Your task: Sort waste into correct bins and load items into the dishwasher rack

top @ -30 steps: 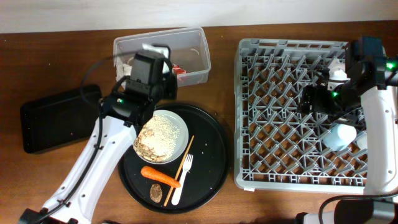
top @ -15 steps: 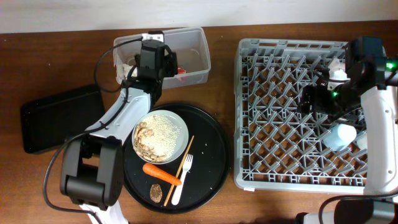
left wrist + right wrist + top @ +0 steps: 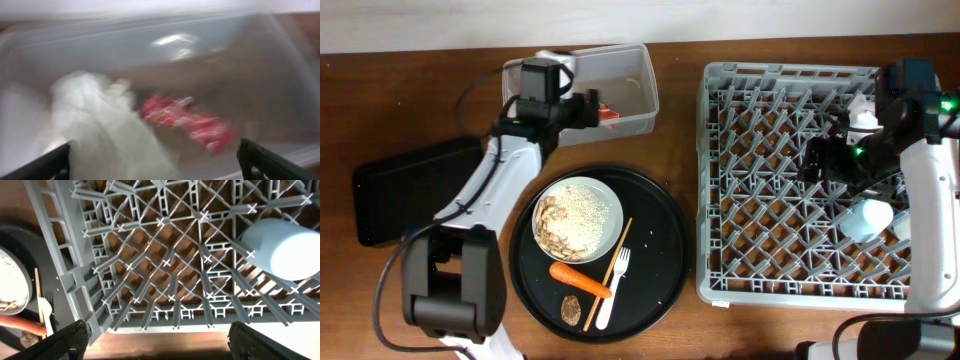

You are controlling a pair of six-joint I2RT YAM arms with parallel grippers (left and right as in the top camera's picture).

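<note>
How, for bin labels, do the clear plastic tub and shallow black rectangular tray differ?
The clear plastic tub is transparent and deep; the shallow black rectangular tray is opaque and low. The tub holds a white napkin and red wrapper; the tray shows nothing. Both are rectangular.

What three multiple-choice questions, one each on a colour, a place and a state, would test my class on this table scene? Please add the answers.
1. The wrapper in the clear tub is: A red; B green; C blue.
2. The carrot lies: A in the tub; B on the round black tray; C on the plate.
3. The right gripper over the rack is: A open; B shut on a cup; C shut on a fork.
Answers: 1 A, it shows red beside the white napkin. 2 B, it rests on the tray's black surface. 3 A, its fingers stand wide apart with nothing held between them.
</note>
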